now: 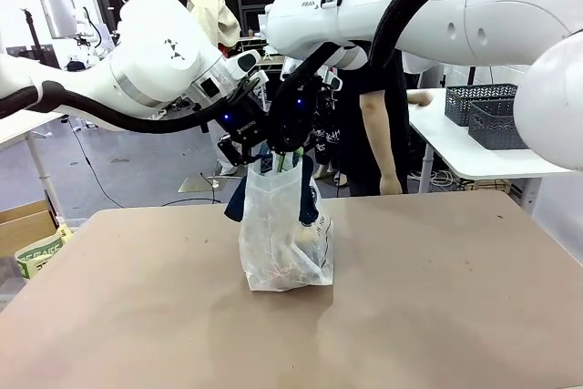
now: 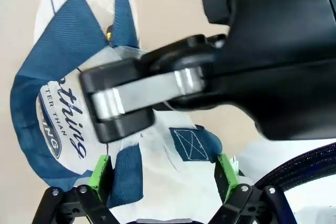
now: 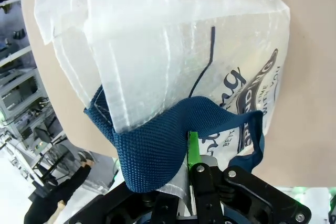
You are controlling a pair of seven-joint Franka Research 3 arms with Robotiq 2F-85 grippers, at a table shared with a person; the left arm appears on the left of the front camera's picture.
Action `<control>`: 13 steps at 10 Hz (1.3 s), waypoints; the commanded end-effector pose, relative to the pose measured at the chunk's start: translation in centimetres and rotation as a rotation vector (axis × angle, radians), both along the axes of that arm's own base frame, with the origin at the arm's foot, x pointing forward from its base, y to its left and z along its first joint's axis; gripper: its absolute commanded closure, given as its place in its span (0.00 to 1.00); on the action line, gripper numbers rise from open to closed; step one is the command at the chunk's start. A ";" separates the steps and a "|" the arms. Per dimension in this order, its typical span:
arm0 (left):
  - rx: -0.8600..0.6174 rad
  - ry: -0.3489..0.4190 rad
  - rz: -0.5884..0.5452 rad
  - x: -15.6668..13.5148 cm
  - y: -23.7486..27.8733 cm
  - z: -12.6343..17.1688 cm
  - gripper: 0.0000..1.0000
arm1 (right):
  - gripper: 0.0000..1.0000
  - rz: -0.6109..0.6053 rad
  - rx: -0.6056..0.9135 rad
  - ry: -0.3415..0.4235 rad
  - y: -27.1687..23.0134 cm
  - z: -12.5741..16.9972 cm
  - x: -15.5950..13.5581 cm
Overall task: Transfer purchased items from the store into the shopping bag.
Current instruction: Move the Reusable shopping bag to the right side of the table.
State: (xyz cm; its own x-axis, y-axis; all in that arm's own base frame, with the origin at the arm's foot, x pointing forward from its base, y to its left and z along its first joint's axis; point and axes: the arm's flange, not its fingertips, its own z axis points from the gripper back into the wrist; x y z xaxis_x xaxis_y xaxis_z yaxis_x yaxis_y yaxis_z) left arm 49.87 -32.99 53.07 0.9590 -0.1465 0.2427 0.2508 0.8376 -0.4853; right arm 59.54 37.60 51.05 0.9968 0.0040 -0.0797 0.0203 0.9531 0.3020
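Note:
The shopping bag (image 1: 285, 234) stands upright mid-table, whitish and translucent, with navy strap handles (image 3: 157, 140) and dark print (image 2: 73, 124). My right gripper (image 1: 291, 145) reaches down from the upper right and is shut on the bag's rim and a blue strap (image 3: 189, 150). My left gripper (image 1: 248, 145) comes in from the left at the bag's top. It is open (image 2: 163, 178), its green pads (image 2: 100, 174) wide apart with bag film and strap between them. Faint tan shapes (image 1: 284, 268) lie in the bag's bottom, too unclear to identify.
Two dark grey slotted baskets (image 1: 492, 114) sit on a white side table (image 1: 455, 148) at the back right. A person in a black shirt (image 1: 373, 125) stands beside it. A cardboard box (image 1: 23, 225) is on the floor at left. Bare tabletop (image 1: 437, 316) surrounds the bag.

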 end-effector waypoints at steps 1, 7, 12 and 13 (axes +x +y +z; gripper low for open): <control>-0.023 -0.009 -0.033 -0.4 -0.4 -0.2 0.00 | 1.00 -0.021 0.011 0.031 1.3 0.5 1.1; -0.019 -0.035 -0.046 -1.0 -0.4 0.6 0.00 | 1.00 -0.015 0.029 0.032 1.2 1.0 1.0; 0.079 0.029 -0.048 -0.9 -1.0 -1.1 0.20 | 1.00 -0.011 0.042 0.035 0.9 0.9 1.2; 0.081 0.029 -0.047 -0.9 -1.0 -1.0 0.40 | 1.00 -0.010 0.042 0.037 0.9 0.9 1.2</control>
